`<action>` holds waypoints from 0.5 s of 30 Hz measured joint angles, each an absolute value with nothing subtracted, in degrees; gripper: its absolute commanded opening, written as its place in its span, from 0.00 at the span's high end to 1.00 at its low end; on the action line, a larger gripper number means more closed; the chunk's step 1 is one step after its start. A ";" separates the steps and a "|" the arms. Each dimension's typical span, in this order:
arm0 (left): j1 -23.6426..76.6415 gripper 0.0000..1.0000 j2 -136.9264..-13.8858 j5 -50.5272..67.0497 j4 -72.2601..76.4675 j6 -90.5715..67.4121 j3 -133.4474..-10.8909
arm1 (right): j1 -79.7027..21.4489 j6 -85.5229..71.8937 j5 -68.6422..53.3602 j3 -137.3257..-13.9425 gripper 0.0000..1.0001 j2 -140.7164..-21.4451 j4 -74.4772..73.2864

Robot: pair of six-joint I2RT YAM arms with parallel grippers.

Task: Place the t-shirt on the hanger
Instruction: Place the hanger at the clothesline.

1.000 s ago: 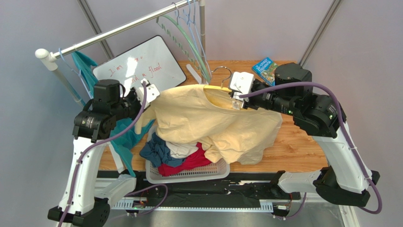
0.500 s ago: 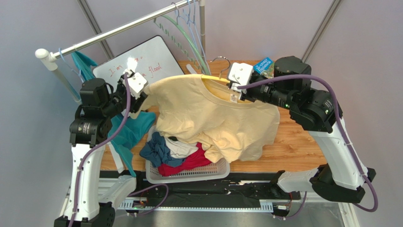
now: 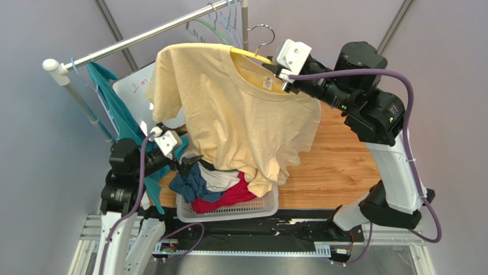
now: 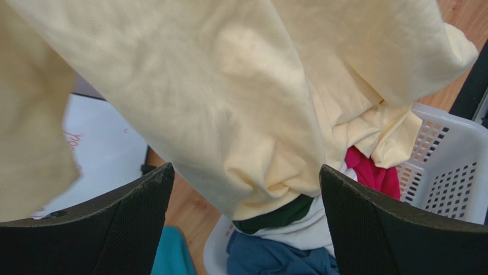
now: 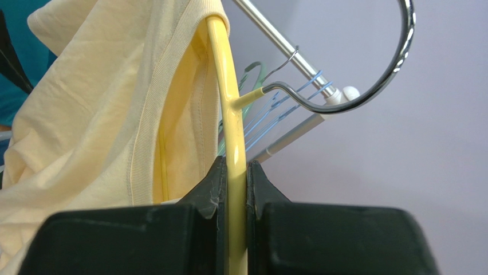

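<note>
The pale cream-yellow t-shirt (image 3: 229, 114) hangs from the yellow hanger (image 3: 250, 55), lifted high near the rail, with its hem trailing into the basket. My right gripper (image 3: 284, 80) is shut on the hanger's yellow bar (image 5: 229, 103) just below the silver hook (image 5: 395, 63). The ribbed collar (image 5: 143, 143) lies beside that bar. My left gripper (image 3: 186, 163) is well above the table near the basket, open, with nothing between its fingers (image 4: 137, 212). The shirt's lower folds (image 4: 229, 97) hang just in front of it.
A metal rail (image 3: 143, 37) carries a teal garment (image 3: 114, 109) and pale green and light blue hangers (image 3: 220, 26). A whiteboard (image 3: 134, 91) leans behind. The white basket (image 3: 229, 211) holds blue, white, dark green and red clothes. Wooden table (image 3: 338, 166) lies to the right.
My right arm has raised the hanger and t-shirt higher toward the rail. My left gripper has opened, let go of the shirt and moved sideways near the basket.
</note>
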State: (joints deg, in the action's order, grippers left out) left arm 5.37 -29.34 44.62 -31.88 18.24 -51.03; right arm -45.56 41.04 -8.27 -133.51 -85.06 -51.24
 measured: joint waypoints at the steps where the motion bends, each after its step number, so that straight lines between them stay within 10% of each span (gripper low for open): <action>1: 6.42 0.01 -30.68 43.86 -30.35 17.32 -49.41 | -45.56 41.01 -8.45 -133.53 1.00 -85.06 -50.28; 15: 37.87 0.01 -57.30 35.31 -5.98 9.06 -44.25 | -45.56 42.11 -8.56 -133.49 1.00 -85.08 -43.70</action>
